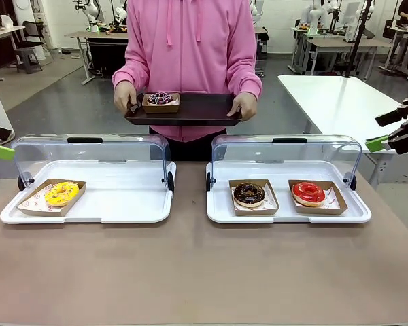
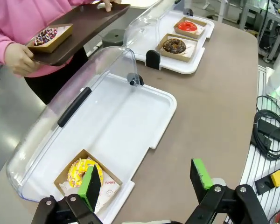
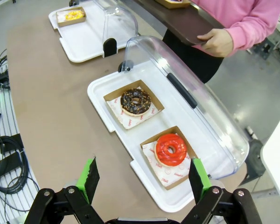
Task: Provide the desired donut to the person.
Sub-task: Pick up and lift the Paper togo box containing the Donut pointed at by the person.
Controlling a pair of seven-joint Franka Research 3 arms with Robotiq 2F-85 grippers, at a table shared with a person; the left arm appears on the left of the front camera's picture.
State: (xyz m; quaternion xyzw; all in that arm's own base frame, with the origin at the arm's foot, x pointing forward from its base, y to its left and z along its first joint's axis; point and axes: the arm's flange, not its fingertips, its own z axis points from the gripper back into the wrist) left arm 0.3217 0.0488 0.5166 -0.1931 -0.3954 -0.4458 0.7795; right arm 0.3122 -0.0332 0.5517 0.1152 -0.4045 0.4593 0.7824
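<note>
Red-glazed donut (image 3: 171, 149), glossy, in a cardboard box (image 3: 189, 175), lies just ahead of the wide-open right pincer (image 3: 143, 178). A yellow donut (image 2: 79, 170) lies by the left pincer (image 2: 146, 179), also spread open. Brown counter (image 1: 190, 272); grey workshop floor beyond.

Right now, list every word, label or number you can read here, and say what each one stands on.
"YUMMY": on the paper liner under the yellow donut, in the left wrist view.
Red print on the paper sheet under the red donut: too small to read.
No other text is legible.
</note>
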